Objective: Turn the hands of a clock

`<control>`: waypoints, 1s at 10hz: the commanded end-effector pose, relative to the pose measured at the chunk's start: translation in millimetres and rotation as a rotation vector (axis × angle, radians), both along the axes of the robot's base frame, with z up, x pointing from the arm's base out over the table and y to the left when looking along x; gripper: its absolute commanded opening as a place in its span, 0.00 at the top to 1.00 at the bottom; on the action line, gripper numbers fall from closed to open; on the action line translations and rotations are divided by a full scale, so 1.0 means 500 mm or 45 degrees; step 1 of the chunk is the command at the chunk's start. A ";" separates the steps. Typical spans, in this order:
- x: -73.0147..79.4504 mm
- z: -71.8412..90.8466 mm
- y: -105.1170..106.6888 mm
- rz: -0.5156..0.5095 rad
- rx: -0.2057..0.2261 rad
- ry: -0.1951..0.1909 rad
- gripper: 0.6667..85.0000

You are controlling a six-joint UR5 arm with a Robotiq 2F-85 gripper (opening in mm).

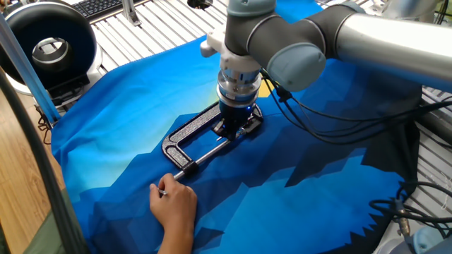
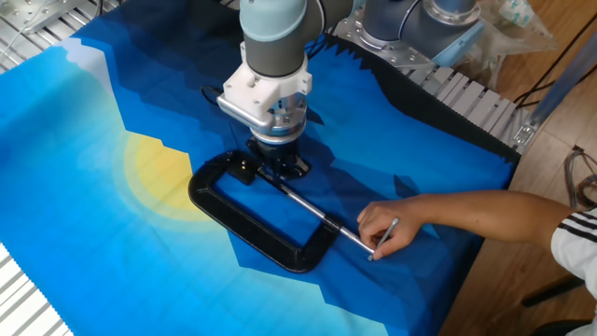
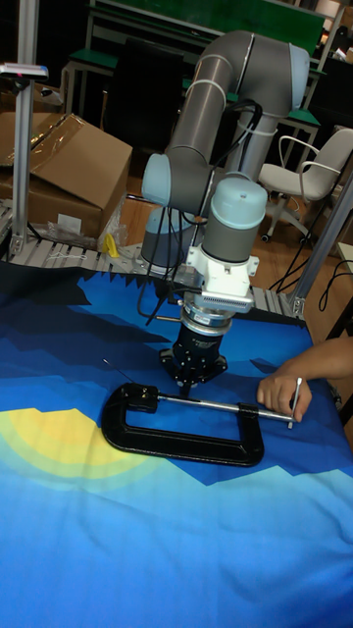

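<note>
A black C-clamp (image 1: 185, 134) (image 2: 252, 229) (image 3: 181, 442) lies flat on the blue cloth. My gripper (image 1: 234, 129) (image 2: 278, 168) (image 3: 193, 377) points straight down onto the clamp's jaw end, by the tip of the screw. No clock is visible in any view. The fingers are dark and bunched low over the jaw, so I cannot make out their gap. A person's hand (image 1: 174, 203) (image 2: 385, 227) (image 3: 284, 393) holds the handle end of the clamp screw.
The cloth (image 1: 296, 197) covers the table. A black round device (image 1: 49, 44) and a keyboard (image 1: 106, 5) stand at the far left. Cables (image 1: 318, 123) trail from the arm. A cardboard box (image 3: 59, 167) and a chair (image 3: 316, 177) sit behind.
</note>
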State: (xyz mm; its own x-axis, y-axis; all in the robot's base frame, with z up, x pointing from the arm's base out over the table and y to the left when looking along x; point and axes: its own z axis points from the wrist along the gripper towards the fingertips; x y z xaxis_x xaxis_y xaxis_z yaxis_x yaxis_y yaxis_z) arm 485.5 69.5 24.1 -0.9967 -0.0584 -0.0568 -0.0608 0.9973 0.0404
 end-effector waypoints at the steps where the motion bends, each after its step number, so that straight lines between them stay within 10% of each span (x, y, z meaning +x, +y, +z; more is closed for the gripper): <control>1: 0.022 0.010 0.004 -0.002 0.014 -0.014 0.99; 5: 0.049 0.011 -0.003 0.019 0.024 -0.016 0.99; 7: 0.020 0.021 -0.011 -0.018 -0.015 0.055 0.99; 10: -0.002 0.011 0.008 -0.041 0.027 0.033 0.99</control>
